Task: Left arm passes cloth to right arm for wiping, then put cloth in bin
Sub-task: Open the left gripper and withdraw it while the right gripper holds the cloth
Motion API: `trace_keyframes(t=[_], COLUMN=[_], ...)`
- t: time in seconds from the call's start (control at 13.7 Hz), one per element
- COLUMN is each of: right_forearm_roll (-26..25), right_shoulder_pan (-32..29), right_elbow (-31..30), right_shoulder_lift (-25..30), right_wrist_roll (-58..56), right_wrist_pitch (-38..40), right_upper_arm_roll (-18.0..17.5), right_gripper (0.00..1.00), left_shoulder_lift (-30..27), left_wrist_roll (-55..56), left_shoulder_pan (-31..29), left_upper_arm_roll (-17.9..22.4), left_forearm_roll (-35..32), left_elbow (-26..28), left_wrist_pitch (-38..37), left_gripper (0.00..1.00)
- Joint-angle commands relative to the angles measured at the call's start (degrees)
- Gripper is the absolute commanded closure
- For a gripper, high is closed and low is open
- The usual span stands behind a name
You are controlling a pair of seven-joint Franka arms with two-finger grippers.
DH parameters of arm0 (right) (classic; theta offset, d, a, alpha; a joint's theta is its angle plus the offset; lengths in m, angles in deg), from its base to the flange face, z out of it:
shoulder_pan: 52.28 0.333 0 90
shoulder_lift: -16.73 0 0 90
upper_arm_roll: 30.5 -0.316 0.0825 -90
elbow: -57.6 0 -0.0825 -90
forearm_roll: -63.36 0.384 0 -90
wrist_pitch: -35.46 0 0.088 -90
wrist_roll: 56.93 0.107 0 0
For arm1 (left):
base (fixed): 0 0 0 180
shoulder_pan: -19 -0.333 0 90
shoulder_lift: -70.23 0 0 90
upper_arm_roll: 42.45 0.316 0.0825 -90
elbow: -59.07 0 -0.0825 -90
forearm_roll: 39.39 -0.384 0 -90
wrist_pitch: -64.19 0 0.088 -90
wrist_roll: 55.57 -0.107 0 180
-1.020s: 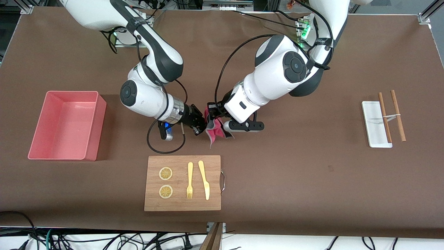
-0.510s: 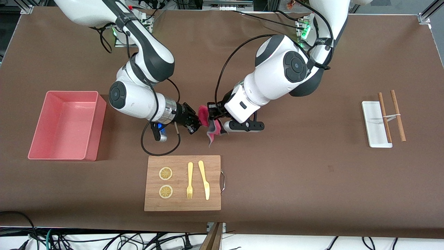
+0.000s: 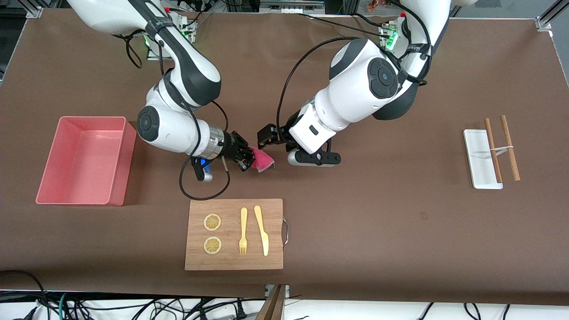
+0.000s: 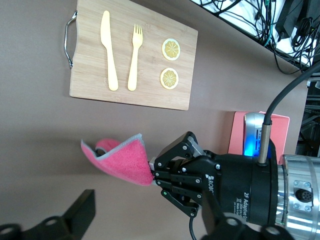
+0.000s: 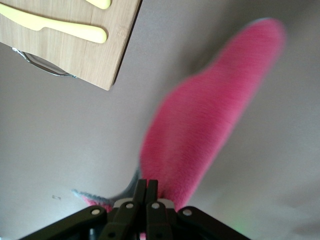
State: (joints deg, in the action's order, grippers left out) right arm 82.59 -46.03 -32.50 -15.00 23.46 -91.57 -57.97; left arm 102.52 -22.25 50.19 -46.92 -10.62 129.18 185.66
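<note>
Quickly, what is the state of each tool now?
Left tool: open, holding nothing, over the table.
Right tool: closed on the cloth.

cloth (image 3: 262, 160) passed to right gripper (image 3: 247, 158), left gripper (image 3: 263, 136) released

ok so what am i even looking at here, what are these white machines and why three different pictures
These are two white robot arms at a brown table. One picture looks down from a high camera facing them; the other two come from small cameras on each arm's wrist.

The right arm's end effector is shut on a pink cloth, held over the table beside the cutting board. The left arm's end effector is open beside it, holding nothing.

On the table lie a pink bin toward the right arm's end, a wooden cutting board with a fork, a knife and two lemon slices, and a white rack with two thick wooden bars toward the left arm's end.
</note>
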Motion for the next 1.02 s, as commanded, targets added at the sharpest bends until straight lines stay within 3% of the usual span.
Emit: trace_keyframes(t=[0.0, 0.22, 0.44, 0.66, 0.95], right_forearm_roll=[0.5, 0.3, 0.3, -0.3, -7.8], right_shoulder_pan=[-0.1, -0.1, 0.0, 0.3, -0.2], right_elbow=[-0.8, -1.6, -2.6, -5.1, -8.2], right_shoulder_lift=[0.4, 0.0, -0.9, -1.3, -2.7], right_wrist_roll=[-0.7, -2.9, -3.7, -7.4, -14.1], right_wrist_pitch=[3.0, 9.2, 12.8, 15.6, 15.3], right_upper_arm_roll=[-1.3, -1.4, -1.4, -1.4, -0.3], right_gripper=[1.00, 1.00, 1.00, 1.00, 1.00], left_shoulder_lift=[-2.0, -3.5, -6.4, -7.9, -10.3], left_wrist_roll=[-0.7, -0.4, -0.4, -0.8, -3.5], left_shoulder_pan=[-0.7, -1.7, -2.4, -6.8, -10.5], left_upper_arm_roll=[0.7, 4.1, 5.5, 5.5, 5.4], left_forearm_roll=[0.8, -1.5, -15.1, -16.9, -25.1], left_elbow=[0.7, 0.8, 0.7, 0.7, 0.6], left_wrist_pitch=[-2.0, -9.4, -15.6, -23.8, -33.5], left_gripper=[0.00, 0.00, 0.00, 0.00, 0.00])
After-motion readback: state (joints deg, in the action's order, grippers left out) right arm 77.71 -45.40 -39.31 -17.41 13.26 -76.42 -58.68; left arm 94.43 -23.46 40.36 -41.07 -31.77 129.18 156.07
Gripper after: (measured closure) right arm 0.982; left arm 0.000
